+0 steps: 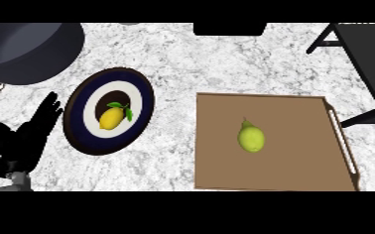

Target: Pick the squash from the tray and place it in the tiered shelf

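so, the pick hasn't begun: the squash [251, 136] lies untouched at the middle of the tray [293, 171]. my left robot hand [33, 129] rests open-fingered at the left edge of the desk [219, 64]. next, i reckon, the unseen right robot hand must reach over the squash.

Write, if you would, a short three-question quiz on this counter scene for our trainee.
1. True or false: the squash lies on the brown tray.
2. What rests on the banded plate? A) a lemon B) a spoon C) a cup
3. Fill in: the only robot hand in view, open at the lower-left edge, is the robot's ____ one.

Key: 1 true; 2 A; 3 left.
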